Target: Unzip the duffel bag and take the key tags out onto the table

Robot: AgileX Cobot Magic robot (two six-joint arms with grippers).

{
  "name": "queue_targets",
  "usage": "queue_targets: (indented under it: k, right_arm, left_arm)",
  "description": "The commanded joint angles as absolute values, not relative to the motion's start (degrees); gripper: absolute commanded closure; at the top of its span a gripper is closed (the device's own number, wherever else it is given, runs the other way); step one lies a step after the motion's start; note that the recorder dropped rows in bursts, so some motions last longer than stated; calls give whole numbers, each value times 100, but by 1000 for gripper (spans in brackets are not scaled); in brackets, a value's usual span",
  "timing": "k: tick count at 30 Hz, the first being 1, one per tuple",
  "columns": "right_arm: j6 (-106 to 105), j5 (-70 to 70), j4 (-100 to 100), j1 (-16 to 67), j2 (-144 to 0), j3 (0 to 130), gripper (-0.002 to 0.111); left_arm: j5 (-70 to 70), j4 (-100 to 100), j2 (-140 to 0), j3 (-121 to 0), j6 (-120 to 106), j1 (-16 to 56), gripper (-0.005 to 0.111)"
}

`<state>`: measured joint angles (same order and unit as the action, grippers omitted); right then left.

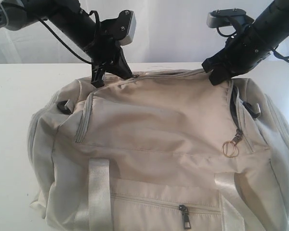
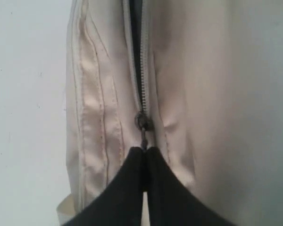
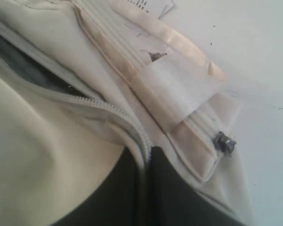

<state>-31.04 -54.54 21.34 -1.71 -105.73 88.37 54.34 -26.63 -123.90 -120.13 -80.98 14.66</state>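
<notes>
The cream duffel bag [image 1: 159, 125] lies on the white table [image 1: 19, 96]. At the bag's far left top corner, my left gripper [image 1: 97, 80] is shut on the dark zipper pull [image 2: 144, 137], just below its slider [image 2: 143, 121]. My left gripper [image 2: 145, 149] shows a slight gap between its fingers. At the far right corner my right gripper [image 1: 216, 77] is shut on the bag's fabric along the zipper tape [image 3: 144, 141]. My right gripper [image 3: 145, 153] pinches that edge. Beside it the zipper gapes, showing dark lining [image 3: 28, 70]. The key tags are hidden.
A metal ring on a clasp [image 1: 229, 146] hangs at the bag's right end. A front pocket zipper pull [image 1: 185, 216] and pale webbing handles [image 1: 99, 192] face the near edge. Another small slider [image 3: 225, 142] sits on an end pocket. Bare table lies left of the bag.
</notes>
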Motion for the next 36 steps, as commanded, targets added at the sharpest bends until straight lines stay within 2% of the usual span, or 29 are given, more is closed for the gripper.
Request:
queue_targets:
  k: [1, 14, 30, 36]
  right_arm:
    - [-3122, -5606, 2044, -236, -10564, 8851, 108]
    - [-2968, -5533, 1870, -236, -10564, 8851, 108]
    - [-2515, -5361, 1490, -236, -10564, 8851, 108]
    - [-2515, -5348, 1490, -236, -10564, 8851, 108]
  left_arm:
    - [5689, -2189, -12180, -12005, -7747, 1453, 107]
    - [6395, -922, -12044, -12005, -6569, 1366, 107]
    - [6996, -677, -11479, -11982, -5885, 943, 107]
    - [6996, -596, -11194, -11577, -5669, 929, 107]
